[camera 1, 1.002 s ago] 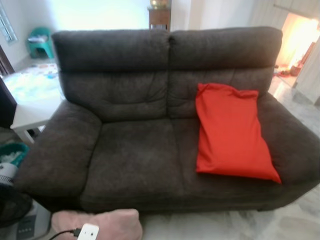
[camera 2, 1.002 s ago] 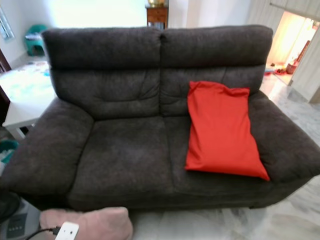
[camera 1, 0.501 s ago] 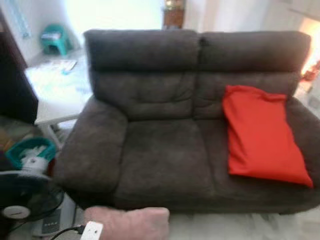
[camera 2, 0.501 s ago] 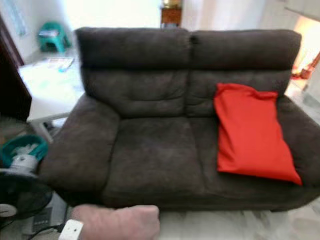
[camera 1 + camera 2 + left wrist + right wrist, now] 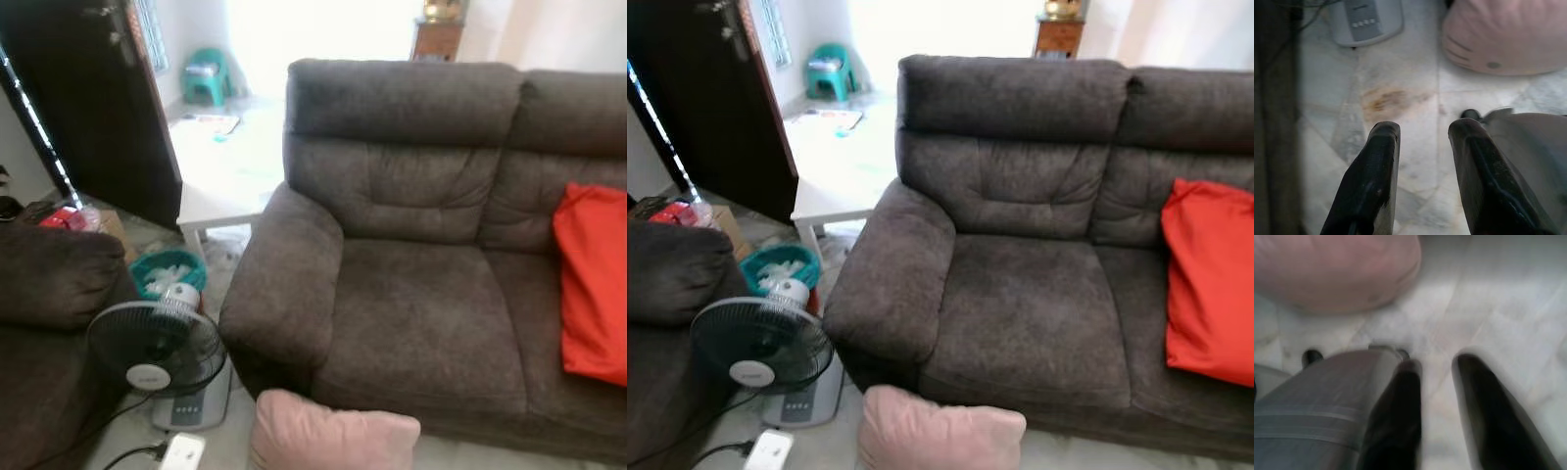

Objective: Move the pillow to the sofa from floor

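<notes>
A pedestal fan (image 5: 155,350) stands on the marble floor (image 5: 1400,98). A white table (image 5: 230,176) stands behind it. A red cushion (image 5: 1210,279) leans upright.

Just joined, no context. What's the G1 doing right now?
Nothing is held yet. The pink pillow lies on the floor against the front of the dark sofa, beside a standing fan. A red pillow already sits on the sofa's right seat. The left hand and right hand hang open and empty above the marble floor near the pink pillow.
</notes>
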`<state>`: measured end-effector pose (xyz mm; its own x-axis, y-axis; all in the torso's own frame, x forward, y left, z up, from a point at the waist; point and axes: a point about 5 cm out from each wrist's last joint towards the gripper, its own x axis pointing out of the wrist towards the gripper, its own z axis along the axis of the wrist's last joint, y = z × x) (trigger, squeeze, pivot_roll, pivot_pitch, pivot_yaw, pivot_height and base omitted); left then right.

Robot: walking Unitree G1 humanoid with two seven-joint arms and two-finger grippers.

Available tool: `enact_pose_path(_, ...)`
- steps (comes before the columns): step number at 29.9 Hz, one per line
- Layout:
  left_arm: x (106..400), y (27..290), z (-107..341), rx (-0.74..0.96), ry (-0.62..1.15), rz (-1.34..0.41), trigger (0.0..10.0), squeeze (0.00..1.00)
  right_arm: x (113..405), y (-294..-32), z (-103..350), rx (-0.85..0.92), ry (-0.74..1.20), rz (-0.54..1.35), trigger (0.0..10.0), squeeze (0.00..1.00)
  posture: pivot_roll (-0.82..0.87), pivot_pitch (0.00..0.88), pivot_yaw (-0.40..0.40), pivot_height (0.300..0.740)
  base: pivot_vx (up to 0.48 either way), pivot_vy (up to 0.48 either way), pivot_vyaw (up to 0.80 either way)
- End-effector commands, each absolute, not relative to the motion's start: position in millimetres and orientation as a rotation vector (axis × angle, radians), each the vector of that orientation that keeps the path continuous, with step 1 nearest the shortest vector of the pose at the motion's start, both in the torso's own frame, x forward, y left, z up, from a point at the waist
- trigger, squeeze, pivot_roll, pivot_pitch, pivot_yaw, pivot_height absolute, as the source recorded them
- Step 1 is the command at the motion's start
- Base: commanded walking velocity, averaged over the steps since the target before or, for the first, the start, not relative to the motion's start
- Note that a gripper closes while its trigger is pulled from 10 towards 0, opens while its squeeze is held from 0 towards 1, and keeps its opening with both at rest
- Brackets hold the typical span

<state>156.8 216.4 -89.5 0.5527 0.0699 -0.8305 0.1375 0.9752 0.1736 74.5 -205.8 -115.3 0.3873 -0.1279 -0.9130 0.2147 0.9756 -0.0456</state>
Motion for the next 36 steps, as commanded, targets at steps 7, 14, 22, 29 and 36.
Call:
enact_pose_path(7, 163.1, 208.5, -87.9, 0.202, 0.955, -0.047, 10.0, 0.0, 73.5, -210.7, -114.6, 0.084, 1.149, -0.234, 10.0, 0.0, 0.03, 0.0, 0.016, 0.74, 0.0, 0.0, 0.0)
enact_pose_path(14, 163.2, 209.0, -88.0, 0.206, 0.961, -0.047, 10.0, 0.0, 74.6, -210.4, -114.3, 0.081, 1.145, -0.226, 10.0, 0.0, 0.03, 0.0, 0.017, 0.74, 0.0, 0.0, 0.0)
enact_pose_path(22, 163.2, 209.0, -88.0, 0.207, 0.962, -0.044, 10.0, 0.0, 75.8, -210.7, -113.9, 0.058, 1.141, -0.206, 10.0, 0.0, 0.03, 0.0, 0.016, 0.74, 0.0, 0.0, 0.07)
enact_pose_path(29, 163.7, 208.7, -87.9, 0.206, 0.961, -0.049, 10.0, 0.0, 75.1, -211.0, -114.2, 0.075, 1.144, -0.231, 10.0, 0.0, 0.03, 0.0, 0.016, 0.74, 0.104, 0.0, 0.0)
enact_pose_path(36, 164.1, 209.1, -87.7, 0.213, 0.961, -0.054, 10.0, 0.0, 75.8, -210.0, -114.1, 0.091, 1.135, -0.229, 10.0, 0.0, 0.03, 0.0, 0.016, 0.74, 0.257, 0.0, 0.0)
